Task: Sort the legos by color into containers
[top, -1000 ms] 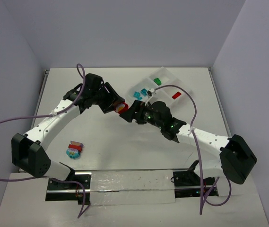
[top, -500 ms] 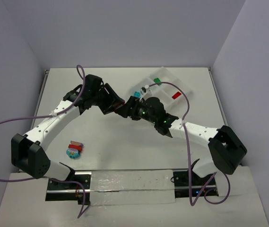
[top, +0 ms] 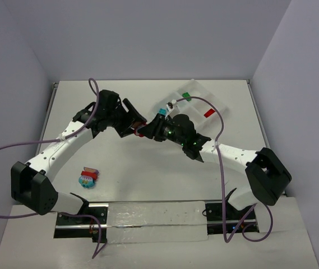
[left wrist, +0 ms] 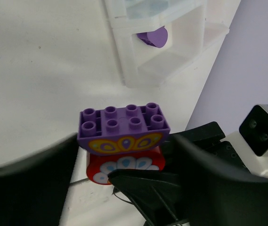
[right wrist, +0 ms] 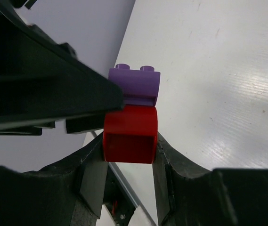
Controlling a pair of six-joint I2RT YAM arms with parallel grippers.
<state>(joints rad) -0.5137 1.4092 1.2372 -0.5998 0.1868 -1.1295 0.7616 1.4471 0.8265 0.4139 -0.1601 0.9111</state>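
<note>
Above table (top: pixel 148 168), my right claw (right wrist: pixel 129 143) clamps red brick (right wrist: pixel 130 132), my left claw (left wrist: pixel 122 141) opens around purple brick (left wrist: pixel 123 123) atop it, to split colours

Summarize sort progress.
Done: a green lego and a loose red lego sit in separate tray compartments. In hand: left fingers open around the purple brick, right fingers grip the red brick stuck under it, seemingly to split them. Left: binning both, plus the mixed clump on the table.
</note>
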